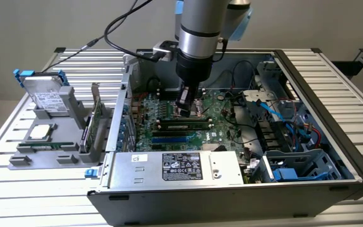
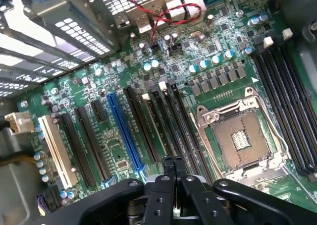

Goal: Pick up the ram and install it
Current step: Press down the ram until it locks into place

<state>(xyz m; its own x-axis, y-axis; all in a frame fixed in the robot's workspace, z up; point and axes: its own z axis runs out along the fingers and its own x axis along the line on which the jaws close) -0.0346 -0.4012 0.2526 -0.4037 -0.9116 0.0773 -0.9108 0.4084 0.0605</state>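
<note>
A long green ram (image 1: 181,126) with a row of black chips stands in a black slot of the motherboard (image 1: 216,135) inside the open computer case. My gripper (image 1: 183,109) hangs just above the board, close behind that stick and over the processor socket area. In the wrist view my gripper (image 2: 173,161) is shut with its two black fingertips pressed together and nothing between them. They hover over the black slots (image 2: 174,117) beside the empty processor socket (image 2: 241,138). I cannot tell from the wrist view which slot holds the stick.
The case walls (image 1: 332,118) and power supply (image 1: 181,166) surround the board. Blue and red cables (image 1: 295,125) lie at the exterior view's right. A grey holder (image 1: 27,158) on the left carries a drive (image 1: 46,97), a silver processor chip (image 1: 39,132), an upright expansion card (image 1: 94,124) and a thin green strip (image 1: 43,145).
</note>
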